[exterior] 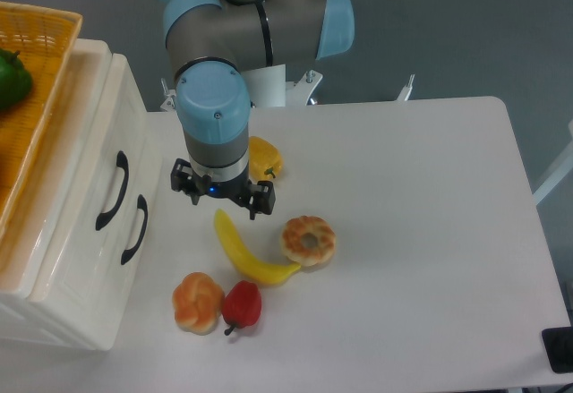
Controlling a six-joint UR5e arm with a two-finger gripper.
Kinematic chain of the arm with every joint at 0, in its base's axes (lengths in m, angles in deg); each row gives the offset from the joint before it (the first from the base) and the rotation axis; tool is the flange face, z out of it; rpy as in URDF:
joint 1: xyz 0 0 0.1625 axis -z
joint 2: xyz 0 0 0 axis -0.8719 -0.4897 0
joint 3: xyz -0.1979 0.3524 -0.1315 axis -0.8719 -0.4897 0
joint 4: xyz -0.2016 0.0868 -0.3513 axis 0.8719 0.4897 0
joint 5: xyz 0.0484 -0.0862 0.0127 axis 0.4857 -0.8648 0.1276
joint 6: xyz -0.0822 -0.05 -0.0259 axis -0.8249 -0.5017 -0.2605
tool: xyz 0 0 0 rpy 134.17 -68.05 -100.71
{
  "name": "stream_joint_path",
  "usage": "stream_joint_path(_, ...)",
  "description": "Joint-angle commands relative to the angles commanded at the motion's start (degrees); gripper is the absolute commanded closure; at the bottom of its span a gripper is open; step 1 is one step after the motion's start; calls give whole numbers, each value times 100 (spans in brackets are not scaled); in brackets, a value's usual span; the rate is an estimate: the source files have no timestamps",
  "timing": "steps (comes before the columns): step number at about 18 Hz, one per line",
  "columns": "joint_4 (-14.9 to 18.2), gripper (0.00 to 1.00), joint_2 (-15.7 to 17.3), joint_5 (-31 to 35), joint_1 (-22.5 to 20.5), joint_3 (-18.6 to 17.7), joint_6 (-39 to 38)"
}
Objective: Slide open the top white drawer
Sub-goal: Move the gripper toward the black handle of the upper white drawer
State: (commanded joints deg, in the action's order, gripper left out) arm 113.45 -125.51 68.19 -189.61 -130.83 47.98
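A glossy cream-white top drawer [100,174] with a curved black handle sits closed in the cabinet at the table's left. The 2-finger gripper [224,198] hangs beside it, touching nothing; finger spacing unclear.

The cabinet [67,232] stands at the table's [430,232] left edge — a basket [36,53] on top. Right of it, near the front, lie a bun [197,302], pepper [242,305], banana [243,252] and bagel [309,240] — another pepper [266,157] farther back.

Single fixed overhead view, angled down onto the table [403,232] from its front.
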Motion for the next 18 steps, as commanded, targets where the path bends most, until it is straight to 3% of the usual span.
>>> stream_joint_path(3, 9, 0, 9, -404, -9, 0, -149)
stream_joint_path(18, 35, 0, -149, -968, 44, 18, -369)
